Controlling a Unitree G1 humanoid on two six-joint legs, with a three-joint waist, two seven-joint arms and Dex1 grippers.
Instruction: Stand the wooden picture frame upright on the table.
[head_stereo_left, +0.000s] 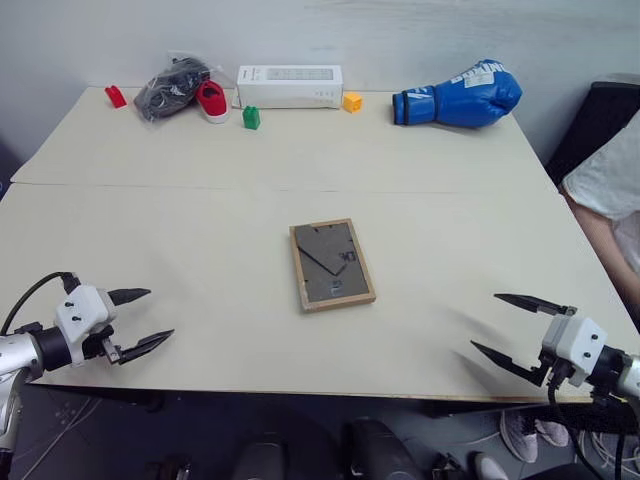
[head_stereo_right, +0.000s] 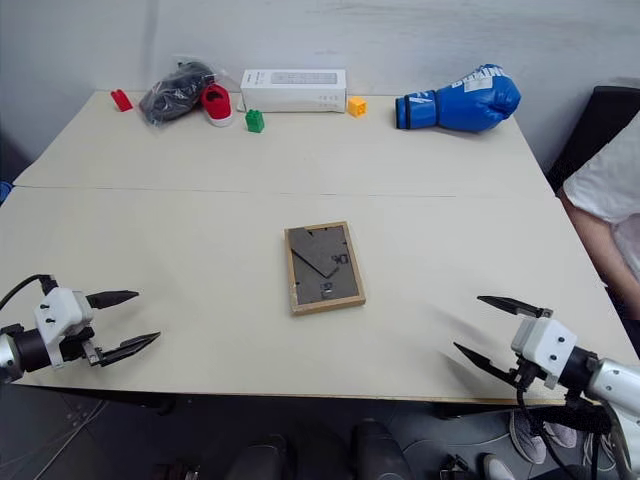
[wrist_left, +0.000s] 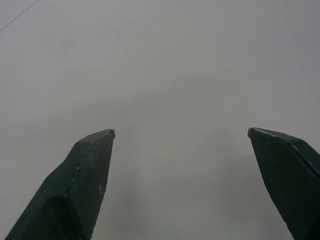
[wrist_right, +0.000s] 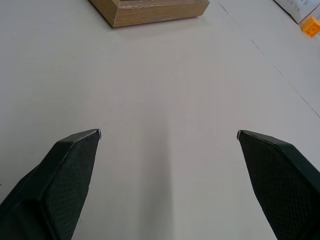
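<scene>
The wooden picture frame (head_stereo_left: 331, 264) lies flat in the middle of the cream table (head_stereo_left: 200, 230), dark grey back panel facing up with its stand folded in. Its light wood edge (wrist_right: 150, 10) also shows in the right wrist view. My left gripper (head_stereo_left: 148, 318) hovers open over the table's front left part, well to the left of the frame, holding nothing. My right gripper (head_stereo_left: 490, 322) hovers open over the front right part, well to the right of the frame, also holding nothing. Neither gripper touches the frame.
Along the table's far edge sit a red block (head_stereo_left: 116, 96), a bagged dark shoe (head_stereo_left: 185, 90) with a red shoe, a white box (head_stereo_left: 289, 86), a green block (head_stereo_left: 251, 117), an orange block (head_stereo_left: 352, 101) and a blue boxing glove (head_stereo_left: 460, 95). A person (head_stereo_left: 610, 200) sits at the right.
</scene>
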